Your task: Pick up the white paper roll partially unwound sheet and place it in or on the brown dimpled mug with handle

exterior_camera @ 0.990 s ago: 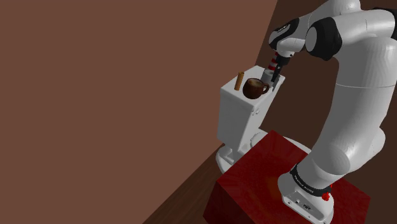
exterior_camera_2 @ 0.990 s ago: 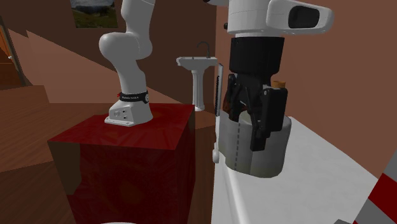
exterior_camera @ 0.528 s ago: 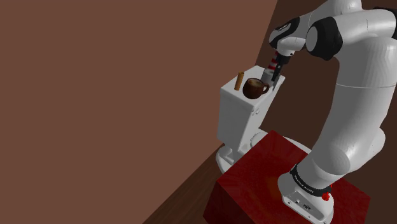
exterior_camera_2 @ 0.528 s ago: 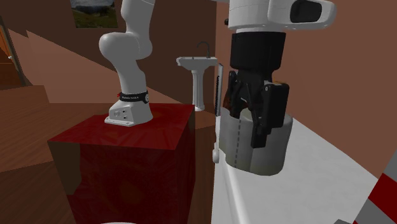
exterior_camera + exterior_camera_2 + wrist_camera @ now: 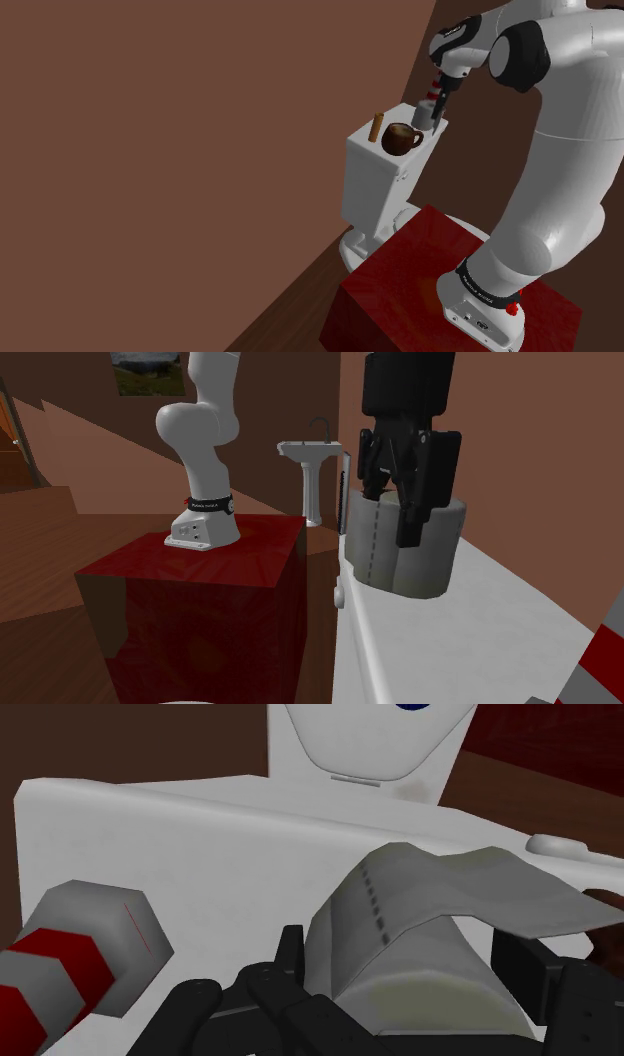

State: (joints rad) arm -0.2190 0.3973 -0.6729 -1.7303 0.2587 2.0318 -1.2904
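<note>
My black gripper (image 5: 396, 520) is shut on the white paper roll (image 5: 406, 552), one finger on each side of it. The roll hangs upright a little above the white toilet tank lid (image 5: 500, 602). A loose perforated sheet (image 5: 470, 884) curls off the roll (image 5: 420, 964) between the fingers (image 5: 291, 950). In the shoulder view the gripper (image 5: 432, 112) holds the roll (image 5: 427, 106) just above and to the right of the brown mug with handle (image 5: 402, 139), which stands on the tank lid (image 5: 395, 158).
A thin brown stick-like object (image 5: 376, 127) stands on the tank beside the mug. A red-and-white cylinder (image 5: 80, 959) stands on the lid near the gripper. A brown wall rises behind the toilet. The red stand (image 5: 200, 567) and a pedestal sink (image 5: 312, 452) are farther off.
The gripper has risen with the paper roll, lifting it higher off the tank lid. The mug has not moved.
</note>
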